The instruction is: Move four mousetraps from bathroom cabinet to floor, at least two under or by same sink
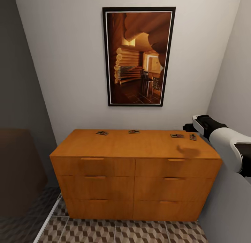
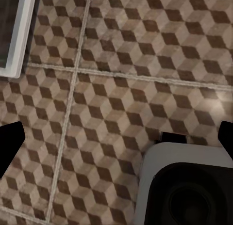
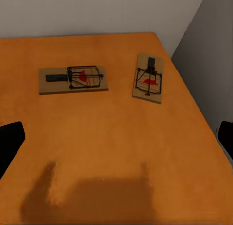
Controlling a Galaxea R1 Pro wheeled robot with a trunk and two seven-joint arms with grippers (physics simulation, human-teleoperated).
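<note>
Here four mousetraps lie atop one cabinet, both jaws spread empty.

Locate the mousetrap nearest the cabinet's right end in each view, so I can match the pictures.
Head view: rightmost mousetrap sits at the cabinet top's far right rear, just ahead of the right claw.
Right wrist view: same mousetrap, nearest the cabinet's end edge.
Left wrist view: not in it; patterned floor tiles.
Shared landmark: neighbouring mousetrap beside it.
</note>
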